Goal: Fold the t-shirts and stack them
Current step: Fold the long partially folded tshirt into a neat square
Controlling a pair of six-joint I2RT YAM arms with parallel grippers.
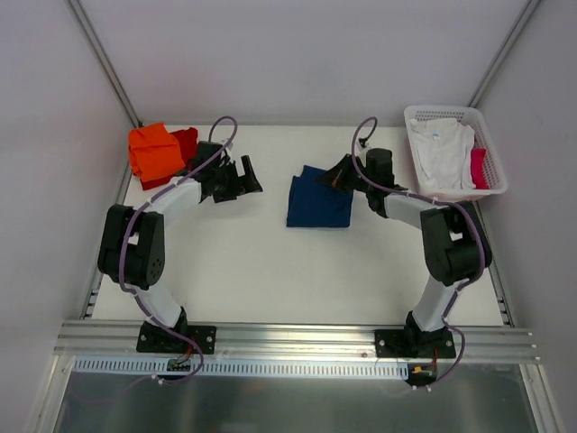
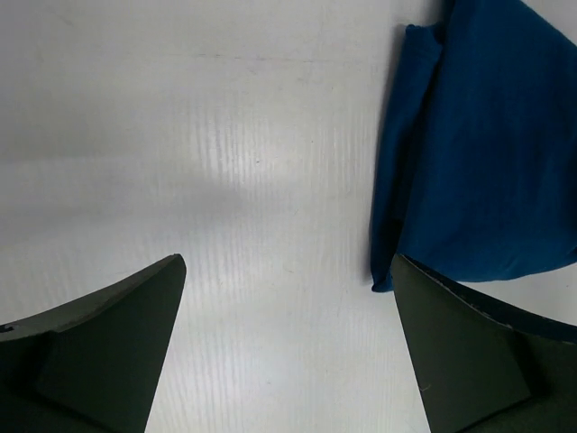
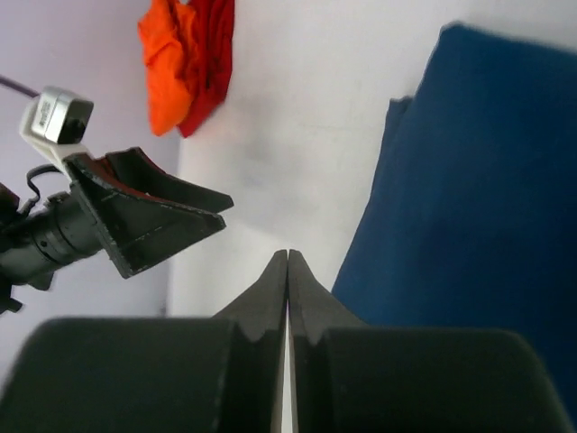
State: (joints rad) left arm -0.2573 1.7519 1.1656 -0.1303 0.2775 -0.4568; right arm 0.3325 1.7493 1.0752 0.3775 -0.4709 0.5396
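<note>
A navy blue t-shirt [image 1: 318, 199] lies folded in a rectangle in the middle of the table; its print is hidden. It also shows in the left wrist view [image 2: 487, 153] and the right wrist view [image 3: 469, 180]. An orange t-shirt [image 1: 153, 152] lies folded on a red one [image 1: 187, 141] at the back left. My left gripper [image 1: 243, 178] is open and empty over bare table [image 2: 287, 266], left of the navy shirt. My right gripper [image 1: 338, 171] is shut on nothing [image 3: 288, 255], above the navy shirt's far edge.
A white lattice basket [image 1: 455, 113] stands at the back right, holding a white t-shirt [image 1: 442, 153] and a pinkish-red cloth [image 1: 480, 169]. The orange [image 3: 167, 63] and red [image 3: 209, 54] shirts lie against the left wall. Bare table lies in front of the navy shirt.
</note>
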